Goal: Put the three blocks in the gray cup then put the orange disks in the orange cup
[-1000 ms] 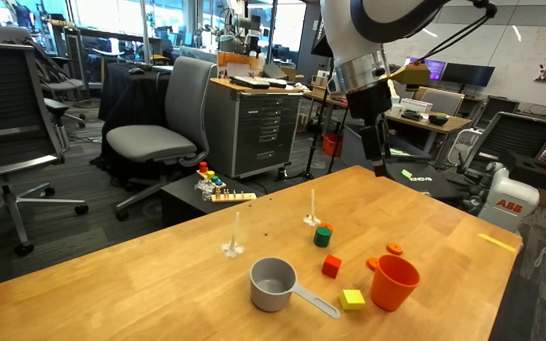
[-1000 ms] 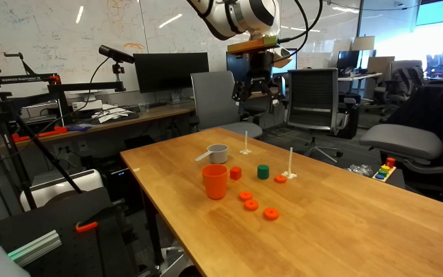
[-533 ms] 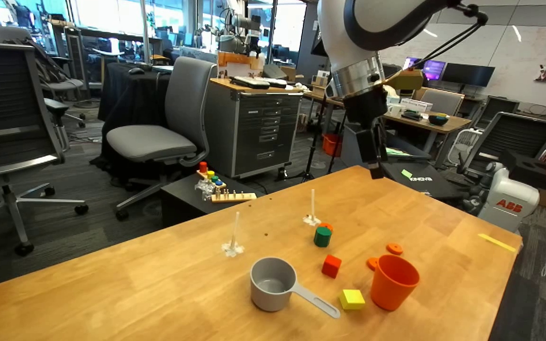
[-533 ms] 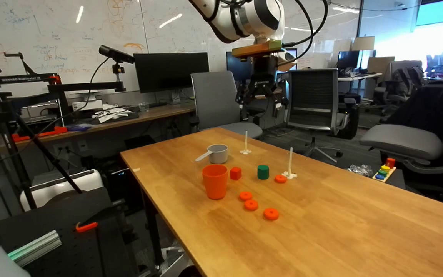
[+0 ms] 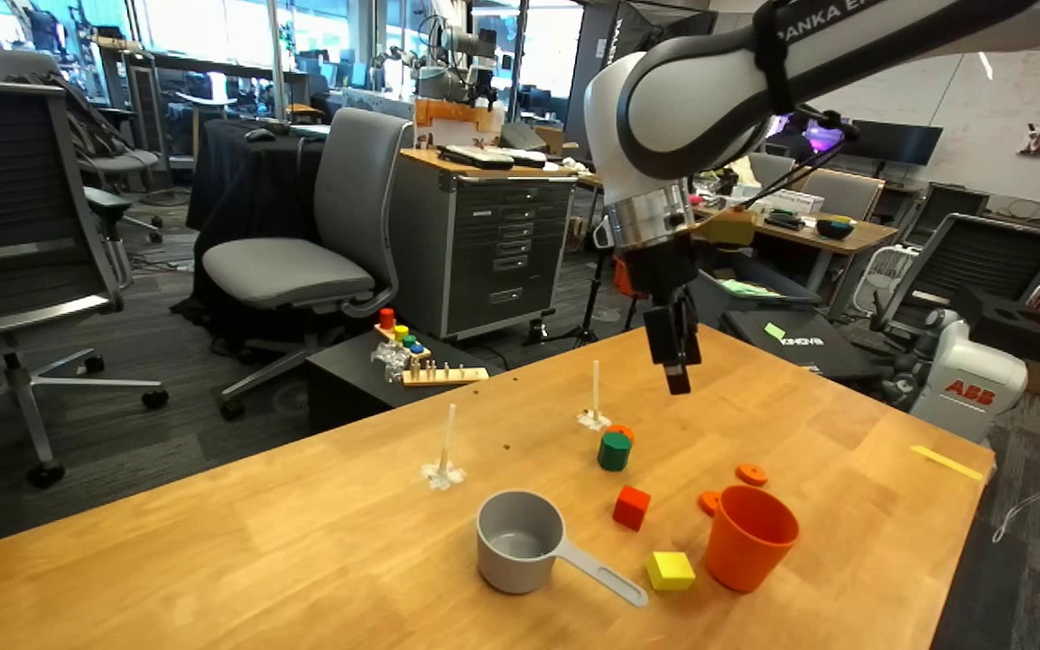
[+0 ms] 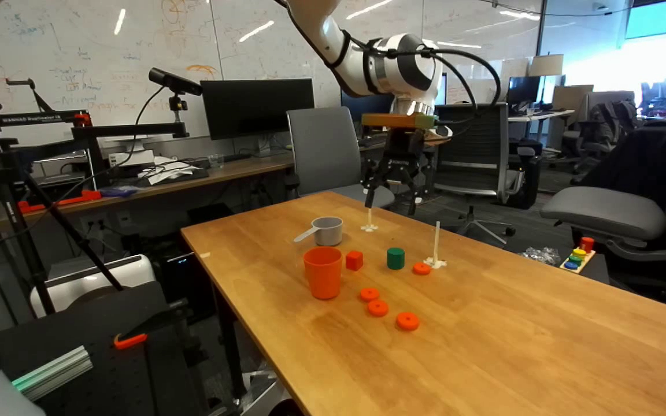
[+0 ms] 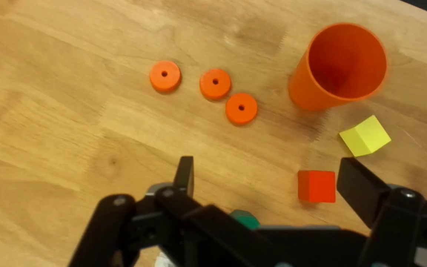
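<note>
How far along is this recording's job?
Done: nothing visible; green block, red block and yellow block all sit outside the gray cup. In hand: nothing; the open pincer hangs above the table. Left: those three, then four loose orange disks for the orange cup.

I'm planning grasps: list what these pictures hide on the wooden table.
In an exterior view: yellow block, behind the orange plastic-looking tapered cup.
In an exterior view: part of a flat orange disk, behind the dark green cylinder; another, wholly behind the cup.
Wrist view: part of that cylinder, behind the black gripper.
</note>
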Action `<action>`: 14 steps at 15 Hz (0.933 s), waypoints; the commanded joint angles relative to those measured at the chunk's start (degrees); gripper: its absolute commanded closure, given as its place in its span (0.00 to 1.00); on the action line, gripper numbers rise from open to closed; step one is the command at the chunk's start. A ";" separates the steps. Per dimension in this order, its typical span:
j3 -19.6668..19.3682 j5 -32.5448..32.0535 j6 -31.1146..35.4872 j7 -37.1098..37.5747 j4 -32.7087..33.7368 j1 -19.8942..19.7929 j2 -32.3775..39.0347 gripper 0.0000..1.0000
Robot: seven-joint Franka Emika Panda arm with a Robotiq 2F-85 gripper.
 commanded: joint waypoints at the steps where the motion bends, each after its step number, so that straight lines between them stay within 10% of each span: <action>1: 1.75 4.31 1.34 -1.07 7.70 -0.34 5.62 0.00; 14: 0.23 3.49 2.43 0.52 10.74 1.27 9.39 0.00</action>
